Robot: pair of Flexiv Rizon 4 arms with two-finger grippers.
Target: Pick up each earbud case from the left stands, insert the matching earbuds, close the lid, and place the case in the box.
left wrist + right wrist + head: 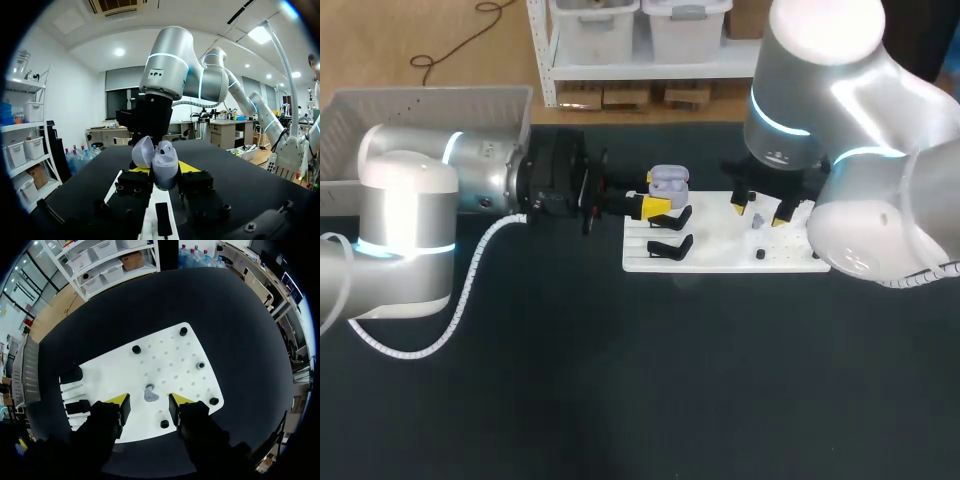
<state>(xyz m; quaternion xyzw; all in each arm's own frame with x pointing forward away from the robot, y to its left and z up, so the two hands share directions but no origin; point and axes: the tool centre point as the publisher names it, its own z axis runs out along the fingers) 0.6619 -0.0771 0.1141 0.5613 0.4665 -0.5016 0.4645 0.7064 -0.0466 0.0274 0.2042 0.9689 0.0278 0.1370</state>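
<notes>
Left gripper (164, 170) grips the open lavender case (165, 159), I think; right gripper (148, 402) spread wide over grey earbud (150, 395) on board (165, 352).

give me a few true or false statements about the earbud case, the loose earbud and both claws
1. The earbud case has its lid open. True.
2. The right claw is shut on an earbud. False: it is open, and the earbud lies on the white board between its fingers, not gripped.
3. The earbud case sits in the box. False: the left claw holds it over the white board; the box is off at the table's far left.
4. The earbud case is pale purple. True.
</notes>
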